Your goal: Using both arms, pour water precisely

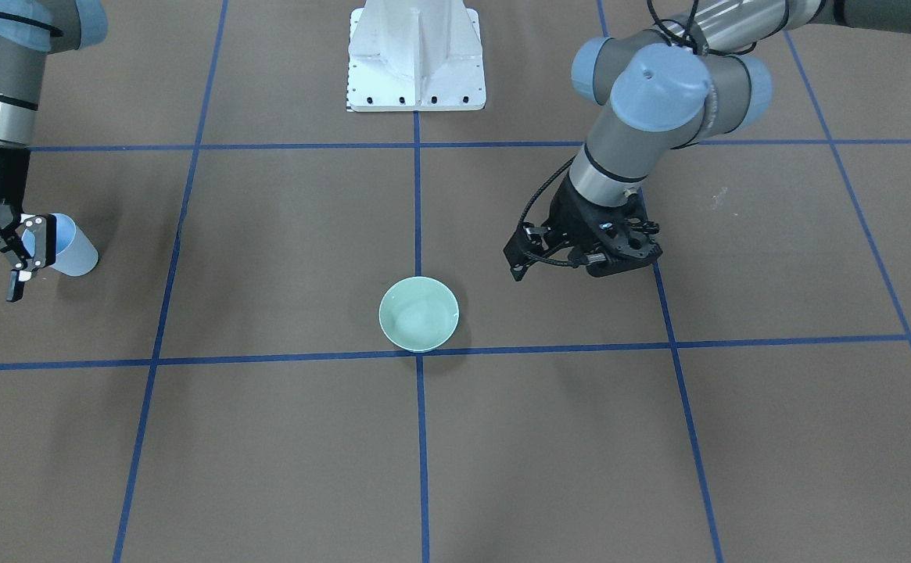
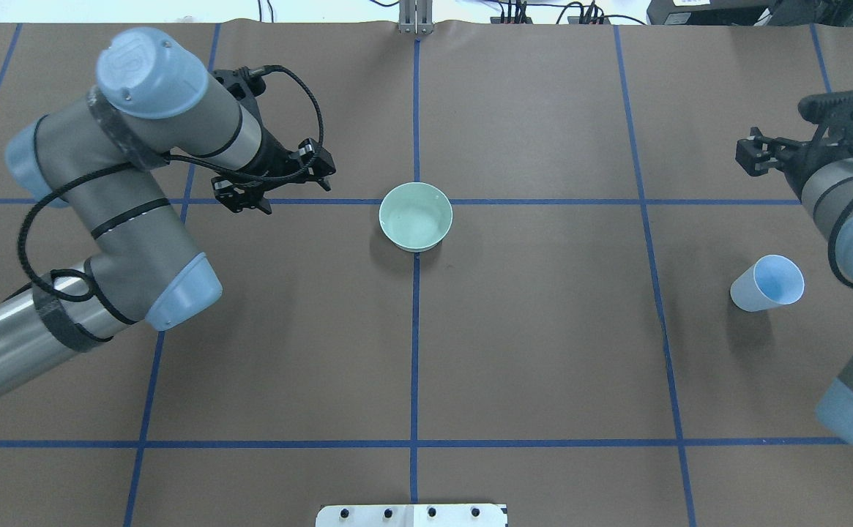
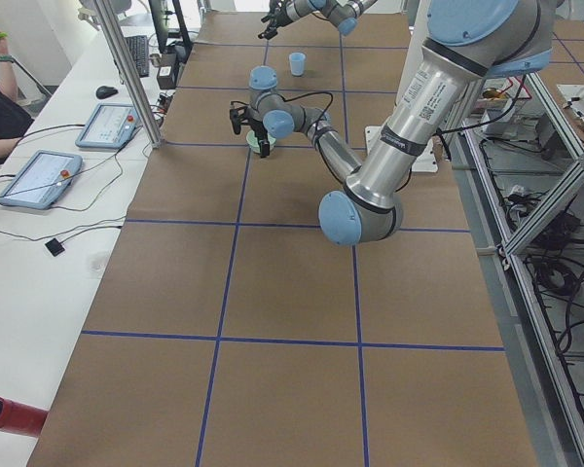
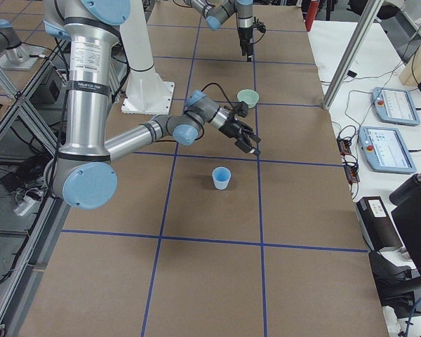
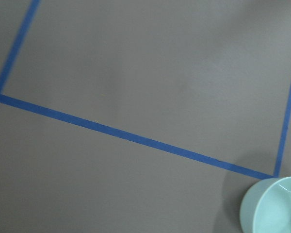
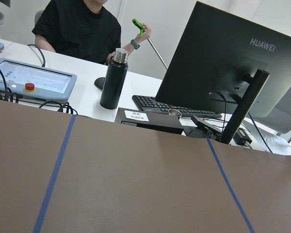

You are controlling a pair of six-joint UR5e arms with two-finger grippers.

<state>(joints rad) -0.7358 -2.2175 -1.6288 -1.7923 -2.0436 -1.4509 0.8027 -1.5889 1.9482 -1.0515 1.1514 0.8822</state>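
A pale green bowl (image 2: 416,217) (image 1: 418,313) stands at the table's middle on a blue tape crossing. A light blue paper cup (image 2: 766,284) (image 1: 72,249) (image 4: 222,177) stands upright toward the robot's right. My left gripper (image 2: 280,183) (image 1: 572,258) hangs open and empty just beside the bowl; the left wrist view catches only the bowl's rim (image 5: 276,206). My right gripper (image 1: 29,258) (image 4: 249,142) hovers open beyond the cup, apart from it. Whether either vessel holds water I cannot tell.
The white bolted pedestal (image 1: 416,59) sits at the robot's side of the table. Blue tape lines grid the brown tabletop (image 2: 543,351). Past the far edge stand a desk with a dark bottle (image 6: 113,80), a monitor (image 6: 218,68), control tablets (image 3: 39,177) and a seated person (image 6: 80,29).
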